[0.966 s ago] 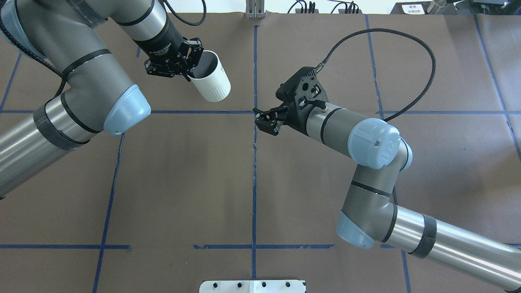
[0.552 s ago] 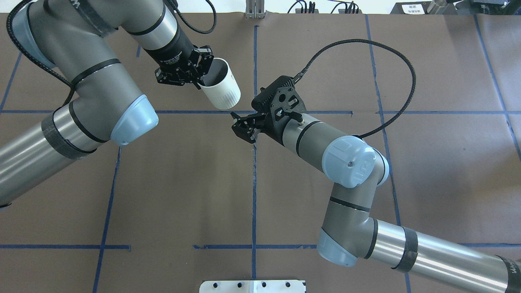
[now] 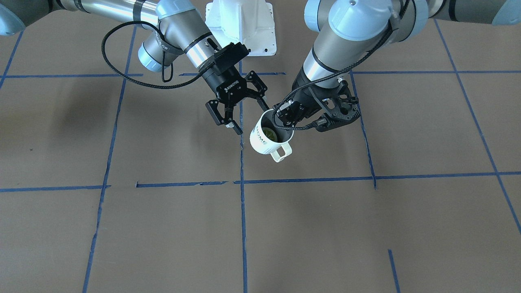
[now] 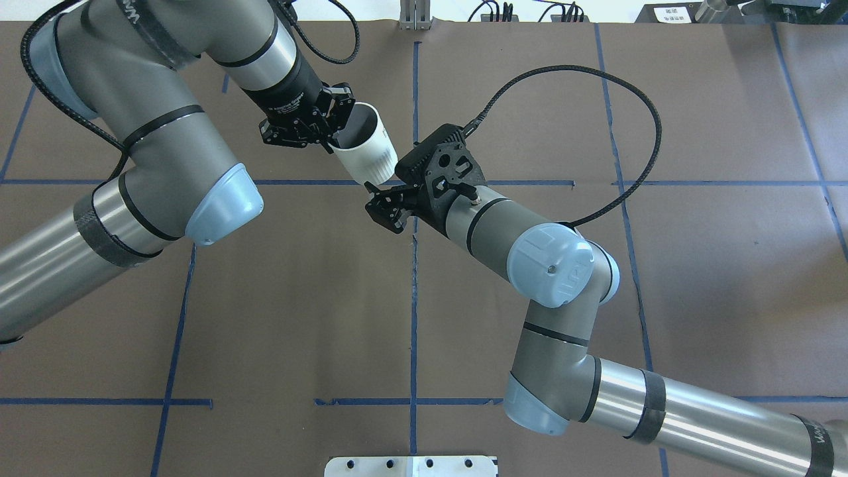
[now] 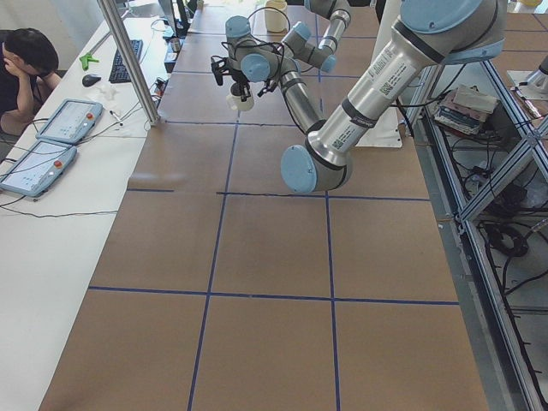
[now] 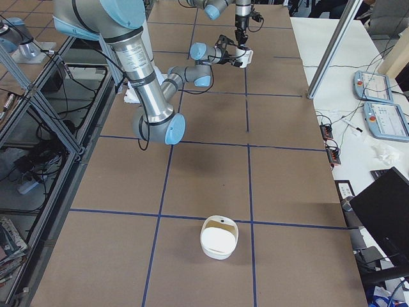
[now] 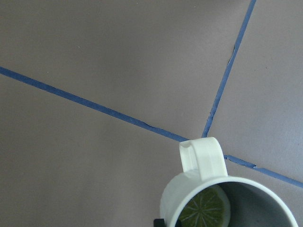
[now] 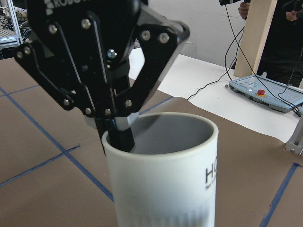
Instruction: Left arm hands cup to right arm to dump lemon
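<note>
Cup (image 3: pixel 260 140) hangs in the left tool (image 3: pixel 283 119), which is clamped on its rim with one finger down inside the grey wall and the other outside. That holds it tilted in the air above the brown counter (image 3: pixel 163 228), close to the middle blue tape line. The lemon (image 3: pixel 269 133), which looks like a cut slice, lies loose against the lower inside wall, and the squarish handle points away from the robot. Just beside the cup, on the side with the lettering, the right tool (image 3: pixel 246 114) has its jaws spread apart and touches nothing. The cup looks like glazed ceramic, so I judge it stiff, fairly heavy for its size, smooth enough to slip and likely to break if dropped. The slice is light and should slide out once the mouth tips down. I think the safest hold for the right tool is a pinch over the free stretch of rim facing it, well clear of the left fingers. I cannot tell whether the body is narrow enough to grip across. A white bowl (image 6: pixel 218 238) sits well apart down the counter.
</note>
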`<state>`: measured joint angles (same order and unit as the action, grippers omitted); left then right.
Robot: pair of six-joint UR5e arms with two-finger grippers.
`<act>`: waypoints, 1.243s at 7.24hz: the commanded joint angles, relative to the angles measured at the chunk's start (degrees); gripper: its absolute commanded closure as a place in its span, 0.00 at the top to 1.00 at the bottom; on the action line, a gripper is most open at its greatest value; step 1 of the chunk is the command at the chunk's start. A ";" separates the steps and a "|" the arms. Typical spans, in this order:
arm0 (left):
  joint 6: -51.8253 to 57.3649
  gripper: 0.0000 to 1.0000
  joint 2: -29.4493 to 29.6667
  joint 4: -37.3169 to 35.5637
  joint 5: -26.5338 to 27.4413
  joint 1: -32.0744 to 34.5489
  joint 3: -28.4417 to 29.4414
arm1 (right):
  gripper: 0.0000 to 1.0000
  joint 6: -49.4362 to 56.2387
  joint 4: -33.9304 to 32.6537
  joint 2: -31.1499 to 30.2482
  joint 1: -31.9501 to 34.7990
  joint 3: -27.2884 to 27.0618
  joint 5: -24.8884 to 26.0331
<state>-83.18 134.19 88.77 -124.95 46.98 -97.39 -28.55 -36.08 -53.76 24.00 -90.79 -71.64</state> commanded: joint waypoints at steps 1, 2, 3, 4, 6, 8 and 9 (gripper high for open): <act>-0.05 0.00 0.02 0.00 -0.12 -0.13 -0.43 | 0.99 0.07 -0.05 1.80 0.00 2.96 1.76; -0.05 0.00 0.02 0.00 -0.81 -0.14 -0.43 | 0.99 0.07 -0.05 3.04 0.00 4.81 1.85; -0.05 0.00 0.02 0.00 -0.91 -0.14 -0.51 | 0.99 0.07 -0.05 3.48 0.00 5.00 1.85; -0.05 0.00 0.02 0.09 -0.91 -0.14 -0.52 | 0.99 0.07 -0.05 3.49 0.00 5.00 1.85; -0.05 0.00 0.02 0.35 -0.91 -0.14 -0.52 | 0.99 0.07 -0.05 3.84 0.00 5.00 1.85; -0.22 0.00 0.19 0.44 -0.91 -0.14 -0.52 | 0.99 0.07 0.04 3.84 0.00 5.00 1.85; -0.57 0.00 0.28 0.44 -0.91 -0.22 -0.52 | 0.99 0.07 -0.05 3.84 0.00 5.00 1.85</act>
<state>-83.44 134.37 89.19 -125.86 46.83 -97.91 -28.48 -36.09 -49.94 23.99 -85.79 -69.79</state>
